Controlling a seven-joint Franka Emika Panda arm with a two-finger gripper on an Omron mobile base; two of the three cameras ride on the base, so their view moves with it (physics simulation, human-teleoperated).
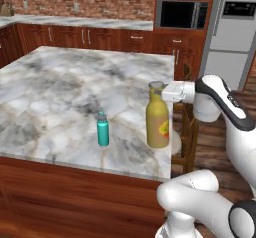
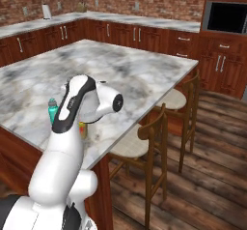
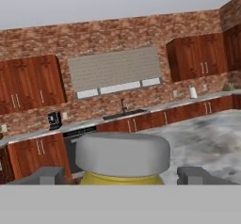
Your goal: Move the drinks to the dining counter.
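Note:
A tall mustard-yellow bottle point(image 1: 157, 122) with a grey cap and red label stands upright on the dining counter point(image 1: 60, 92), near its right edge. My gripper point(image 1: 161, 91) reaches in level from the right and is open, one finger on each side of the cap. In the hand view the grey cap point(image 3: 122, 153) sits between the fingertips point(image 3: 44, 176) with a small gap on both sides. A shorter teal bottle point(image 1: 103, 129) stands upright on the marble a little to the yellow one's left. In the right base view the teal bottle point(image 2: 52, 109) peeks out behind my arm.
Wooden chairs point(image 2: 144, 137) stand along the counter's right side, one just beyond the yellow bottle point(image 1: 189, 132). A narrower marble worktop point(image 1: 75, 21) runs along the brick wall, with a microwave point(image 1: 181, 14) and a fridge point(image 1: 232, 27) at the right. Wood floor lies past the chairs.

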